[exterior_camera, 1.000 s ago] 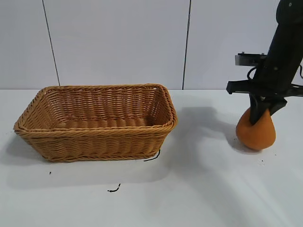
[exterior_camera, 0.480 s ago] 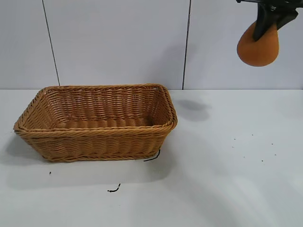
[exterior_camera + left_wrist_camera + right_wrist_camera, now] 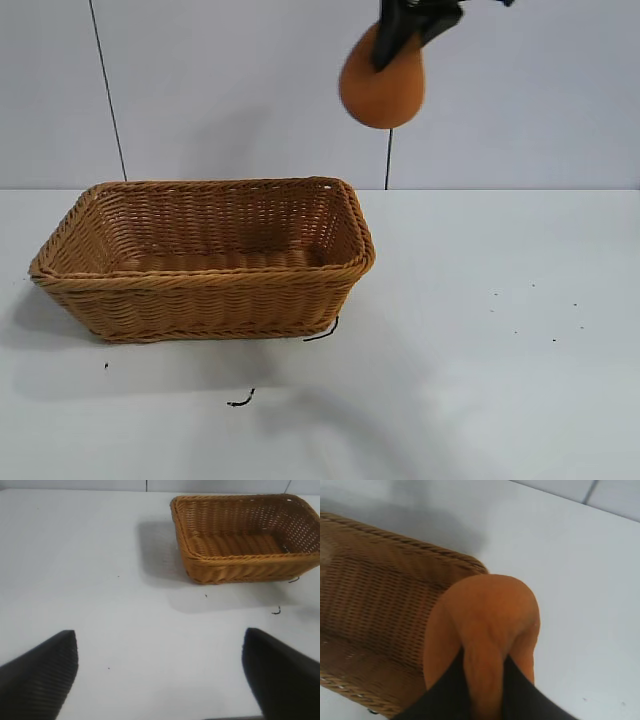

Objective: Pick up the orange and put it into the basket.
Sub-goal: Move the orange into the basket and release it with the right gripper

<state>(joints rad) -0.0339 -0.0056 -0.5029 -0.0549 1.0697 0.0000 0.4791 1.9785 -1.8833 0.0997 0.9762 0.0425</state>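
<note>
The orange (image 3: 382, 88) hangs high in the air, pinched at its narrow top by my right gripper (image 3: 398, 38), which is shut on it. It hangs above the right end of the basket (image 3: 205, 258), a light brown wicker basket on the white table. In the right wrist view the orange (image 3: 487, 625) fills the middle, squeezed between my black fingers (image 3: 447, 692), with the basket's end wall (image 3: 375, 590) below it. My left gripper (image 3: 160, 670) is open and empty over bare table, away from the basket (image 3: 245, 537).
A short black thread (image 3: 240, 400) lies on the table in front of the basket and another (image 3: 322, 331) at its front right corner. Small dark specks (image 3: 535, 320) dot the table at the right.
My right gripper has lifted the orange off the table at the right, raised it high, and carried it left to above the basket's right end.
</note>
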